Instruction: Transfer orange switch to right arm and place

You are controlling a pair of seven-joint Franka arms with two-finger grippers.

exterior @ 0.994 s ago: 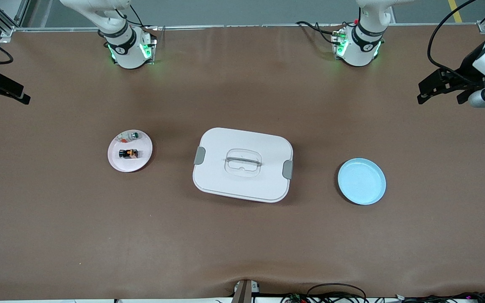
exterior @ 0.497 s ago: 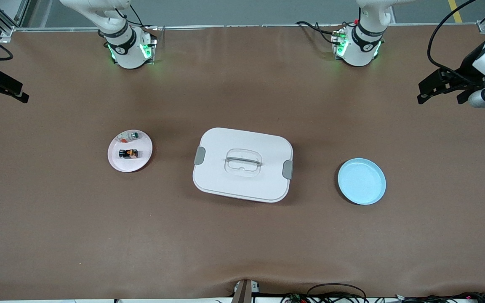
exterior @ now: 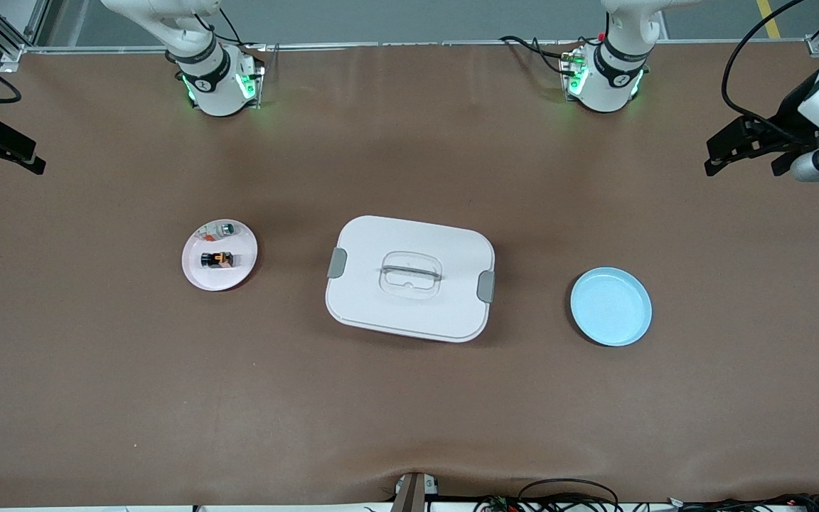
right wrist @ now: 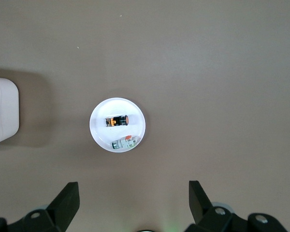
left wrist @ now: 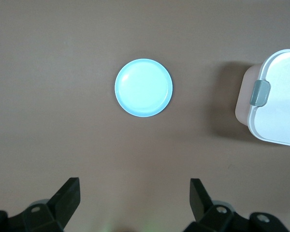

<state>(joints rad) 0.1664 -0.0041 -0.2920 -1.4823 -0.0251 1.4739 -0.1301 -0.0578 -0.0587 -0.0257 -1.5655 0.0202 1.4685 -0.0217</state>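
From the front camera I saw the orange switch [exterior: 217, 259] lying on the pink plate [exterior: 200, 279], well apart from both claws. Through the left wrist camera, the left claw [left wrist: 135, 200] hung wide open and empty above the worktop [left wrist: 63, 145], near the blue plate [left wrist: 143, 88]. Through the right wrist camera, the right claw [right wrist: 134, 200] gaped empty, high over the worktop near the switch's plate.

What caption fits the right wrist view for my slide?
Open right pincer high over the white plate holding the orange switch, lidded box at the edge.
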